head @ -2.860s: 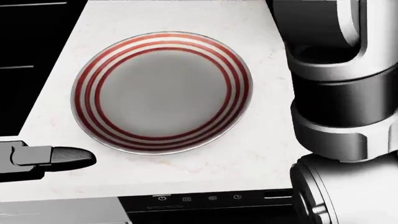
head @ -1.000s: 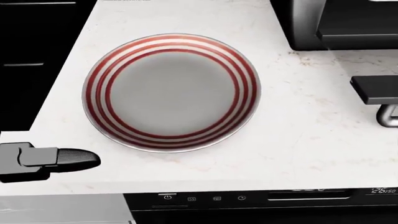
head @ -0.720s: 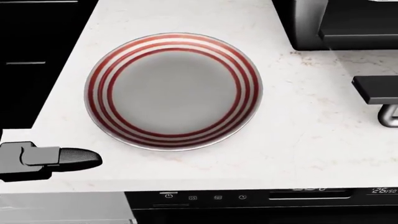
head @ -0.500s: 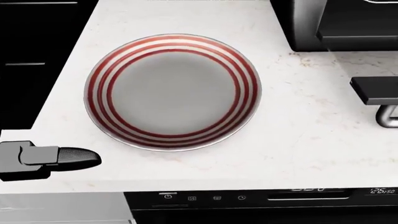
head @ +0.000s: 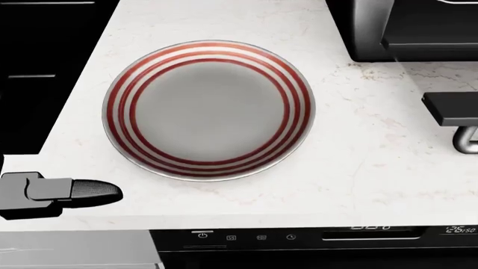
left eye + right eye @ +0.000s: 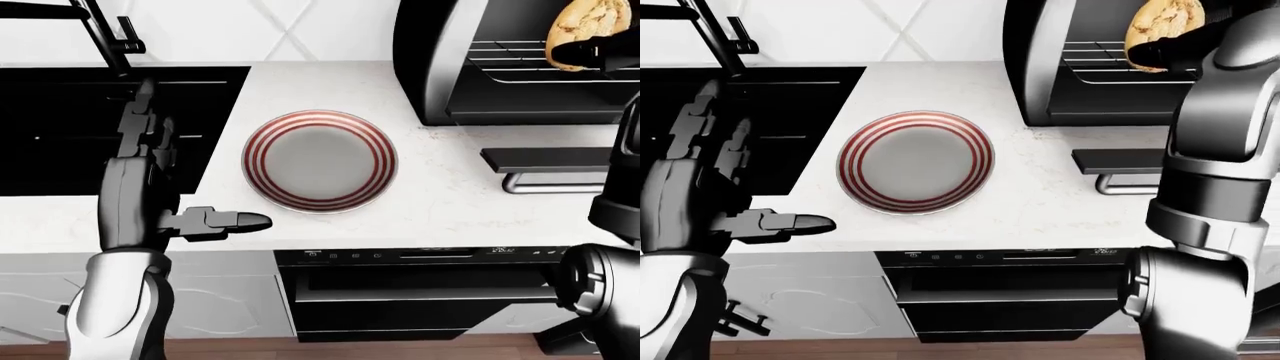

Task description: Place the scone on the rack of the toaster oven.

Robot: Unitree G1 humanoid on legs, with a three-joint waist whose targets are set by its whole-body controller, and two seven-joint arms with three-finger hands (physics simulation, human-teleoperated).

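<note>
One golden, dark-flecked scone (image 6: 1165,24) above the rack (image 6: 1100,61).

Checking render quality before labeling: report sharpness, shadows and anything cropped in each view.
Head view: sharp, flat light, plate crisp, scone out of frame. Left-eye view: scone cut by the top edge, right hand dark. Right-eye view: toaster oven interior shadowed, rack wires clear.

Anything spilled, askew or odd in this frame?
Nothing stands out. The plate lies flat and bare on the counter, the toaster oven door hangs open, and the right hand holds the scone upright over the rack.
</note>
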